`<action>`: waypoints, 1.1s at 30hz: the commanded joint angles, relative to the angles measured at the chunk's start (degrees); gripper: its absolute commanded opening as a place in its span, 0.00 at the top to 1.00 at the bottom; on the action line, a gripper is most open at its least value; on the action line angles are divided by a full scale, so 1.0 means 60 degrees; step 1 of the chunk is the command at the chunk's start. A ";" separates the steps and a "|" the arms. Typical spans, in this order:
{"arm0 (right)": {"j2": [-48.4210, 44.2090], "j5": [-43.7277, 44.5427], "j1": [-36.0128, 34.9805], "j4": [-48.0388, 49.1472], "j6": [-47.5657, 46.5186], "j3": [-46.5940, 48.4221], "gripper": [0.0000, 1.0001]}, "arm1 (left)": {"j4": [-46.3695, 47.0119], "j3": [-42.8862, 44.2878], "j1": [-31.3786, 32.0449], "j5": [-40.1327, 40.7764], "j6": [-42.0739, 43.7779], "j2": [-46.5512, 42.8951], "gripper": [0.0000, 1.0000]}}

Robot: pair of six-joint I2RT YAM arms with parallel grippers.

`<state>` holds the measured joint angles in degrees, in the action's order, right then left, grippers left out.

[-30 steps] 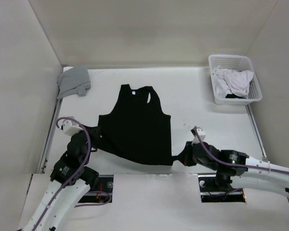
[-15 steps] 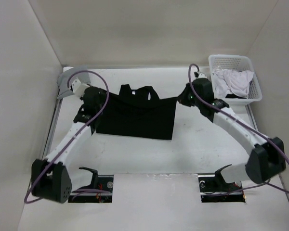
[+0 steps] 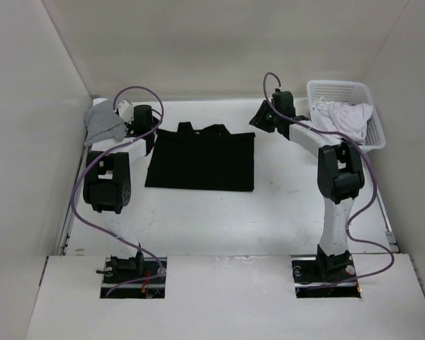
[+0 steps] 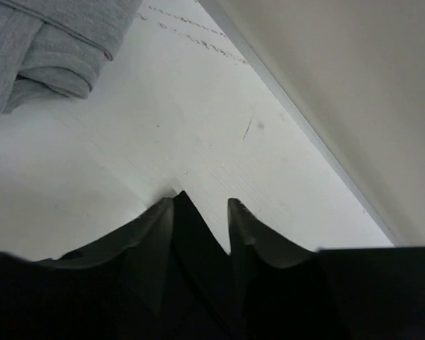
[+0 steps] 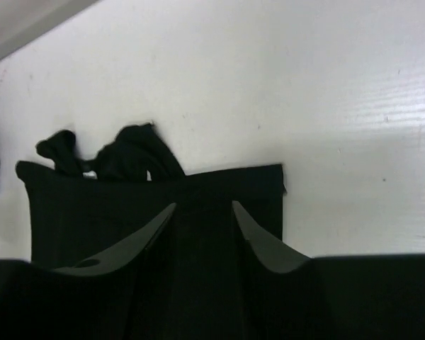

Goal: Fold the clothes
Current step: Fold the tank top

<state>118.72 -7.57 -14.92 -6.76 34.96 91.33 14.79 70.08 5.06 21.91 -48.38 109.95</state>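
The black tank top [image 3: 202, 159] lies on the white table folded in half, its straps [image 3: 198, 129] poking out at the far edge. Just beyond the top's far left corner is my left gripper [image 3: 153, 121], open; its wrist view shows the top's corner between the fingers [image 4: 202, 205]. My right gripper [image 3: 258, 117] hovers open off the far right corner. In its wrist view the folded top [image 5: 156, 191] lies below the parted jaws [image 5: 203, 205], free of them. A grey garment [image 3: 103, 122] is bunched at the far left, also in the left wrist view [image 4: 42, 49].
A white basket [image 3: 361, 91] with white clothes [image 3: 343, 119] stands at the far right, close behind the right arm. Walls enclose the table at the back [image 3: 219, 49] and on both sides. The table's far edge [image 4: 304, 127] runs close past the left gripper.
Both grippers carried the top's near hem to the far edge, folding it in half. Both have since opened, let go and drawn back past the far corners.
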 commanded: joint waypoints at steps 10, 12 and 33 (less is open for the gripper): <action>-0.4651 0.1496 -0.1737 0.2255 0.0382 -0.6221 0.96 | 0.1288 -0.6152 0.1228 0.0551 -0.0008 -0.5721 0.59; -0.5266 0.1598 -0.2148 0.2357 0.0676 -0.7393 0.96 | 0.0426 -0.7033 0.1200 0.0567 -0.0080 -0.7010 0.59; -0.5299 0.2127 -0.3058 0.3354 0.1834 -0.9538 0.59 | -0.0678 -0.8458 -0.0294 -0.1733 -0.0272 -0.7076 0.54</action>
<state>85.82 4.69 -32.71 11.22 45.19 33.08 6.44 19.70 4.08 12.56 -49.30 66.87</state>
